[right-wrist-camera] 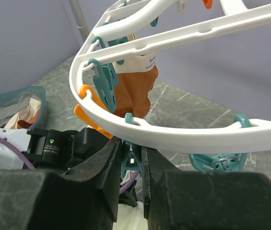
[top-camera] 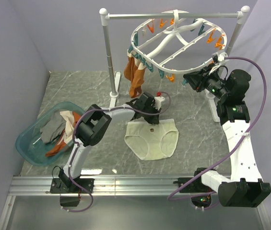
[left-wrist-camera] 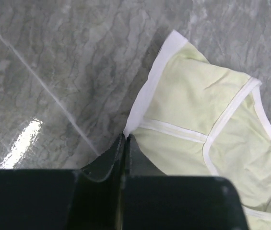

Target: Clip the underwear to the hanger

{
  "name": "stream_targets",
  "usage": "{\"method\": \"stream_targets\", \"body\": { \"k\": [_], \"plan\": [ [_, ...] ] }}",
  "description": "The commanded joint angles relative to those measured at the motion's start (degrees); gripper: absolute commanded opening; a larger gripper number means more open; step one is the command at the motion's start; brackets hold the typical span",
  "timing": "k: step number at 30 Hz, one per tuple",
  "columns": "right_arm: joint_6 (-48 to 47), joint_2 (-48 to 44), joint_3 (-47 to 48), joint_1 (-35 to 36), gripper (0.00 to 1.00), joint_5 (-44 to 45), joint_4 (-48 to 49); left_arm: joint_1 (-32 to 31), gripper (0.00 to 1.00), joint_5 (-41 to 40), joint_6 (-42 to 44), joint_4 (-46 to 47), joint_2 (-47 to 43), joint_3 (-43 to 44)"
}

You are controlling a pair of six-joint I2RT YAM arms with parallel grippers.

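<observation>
Grey marble tabletop held the underwear spread flat near its middle. The left gripper was pinched shut on the middle of its waistband. The right gripper was clamped on a teal clip under the hanger rim, raised well apart from the fabric.

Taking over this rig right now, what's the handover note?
Left pincer: shut on the middle of the waistband of the underwear, which lies flat on the table.
Right pincer: shut on a teal clip under the rim of the hanger, which hangs from the rail.
Done: both grips.
Left: lift the middle of the waistband to the clip and clip it.
</observation>
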Motion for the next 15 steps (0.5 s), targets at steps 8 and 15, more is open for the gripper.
{"method": "stream_targets", "body": {
  "k": [8,15],
  "plan": [
    [0.7,-0.3,2.1,0.1,0.0,-0.3,1.5,-3.8,0.0,-8.5,15.7,13.9,-14.6,-16.6],
    [-0.2,-0.6,2.3,0.1,0.0,0.1,0.9,-7.5,0.0,-14.2,28.6,30.4,-23.7,-31.2]
  ]
}}
